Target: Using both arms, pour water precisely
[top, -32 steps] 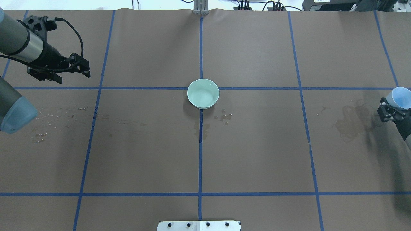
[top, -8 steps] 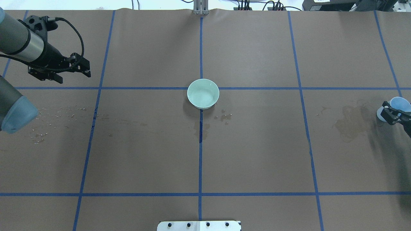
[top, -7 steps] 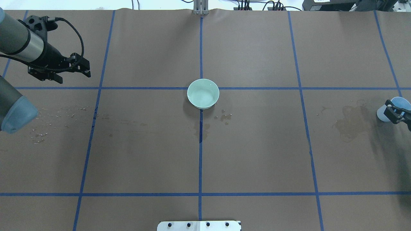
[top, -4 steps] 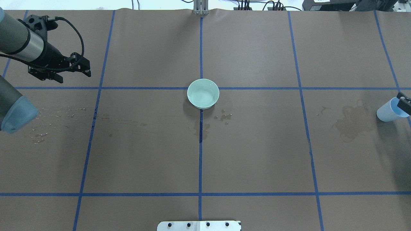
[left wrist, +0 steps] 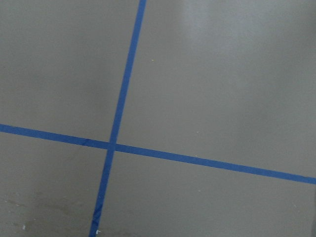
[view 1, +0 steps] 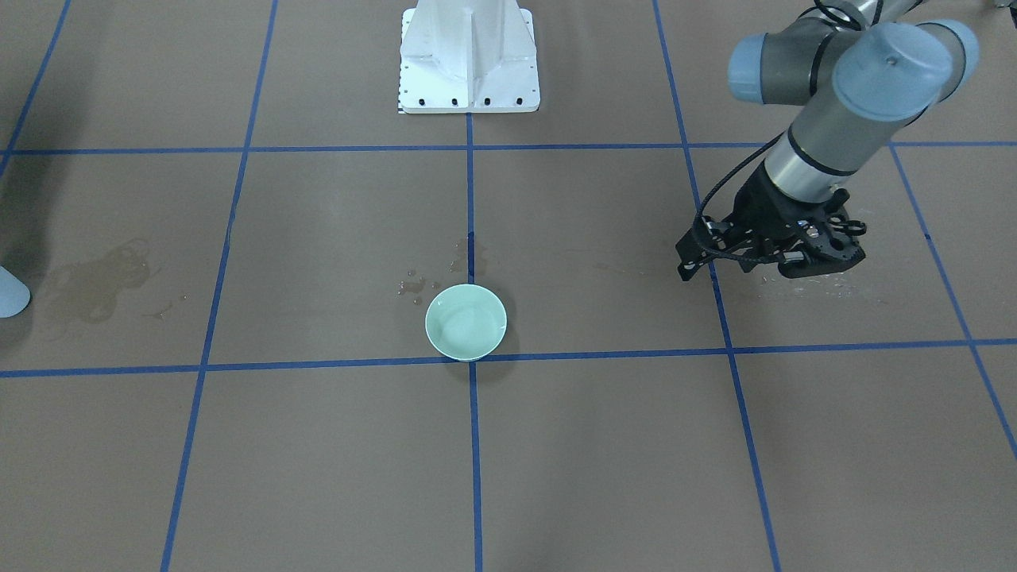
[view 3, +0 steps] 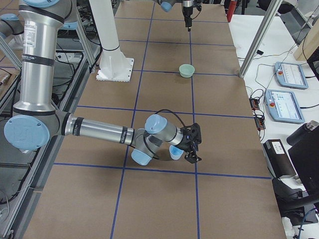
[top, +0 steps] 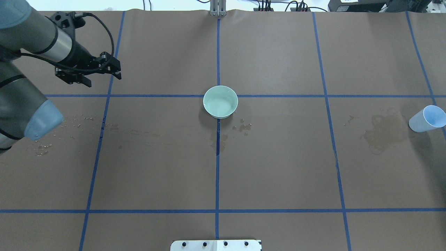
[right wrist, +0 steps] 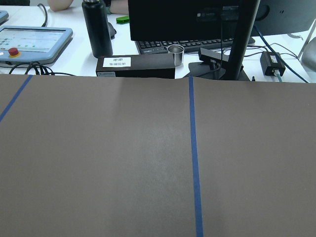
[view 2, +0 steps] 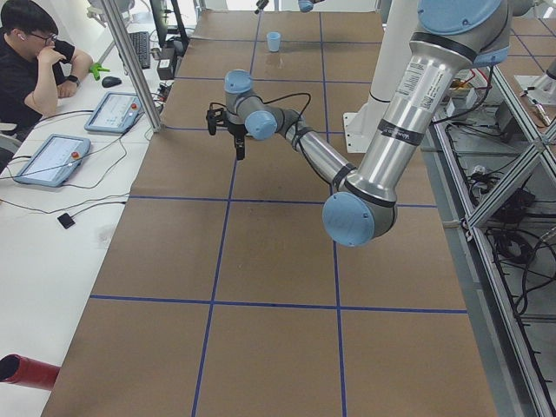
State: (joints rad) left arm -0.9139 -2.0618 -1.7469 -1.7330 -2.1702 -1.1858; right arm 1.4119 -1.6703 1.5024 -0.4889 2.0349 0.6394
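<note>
**Pour looked mostly done, cup parked**

Bowl (top: 220,101) sat at table centre with a faint sheen inside, so water (top: 217,104) was likely in it, level unclear. Cup (top: 427,118) stood alone at the right edge beside a damp patch (top: 381,132). Drops (top: 244,126) lay just beside the bowl. Left gripper (top: 104,78) hung over the far left, jaws apart, holding nothing. Right gripper (view 3: 194,144) showed only side-on, just beside the cup, open and holding nothing. What was left, I'd guess: the left arm's share, if any
</note>
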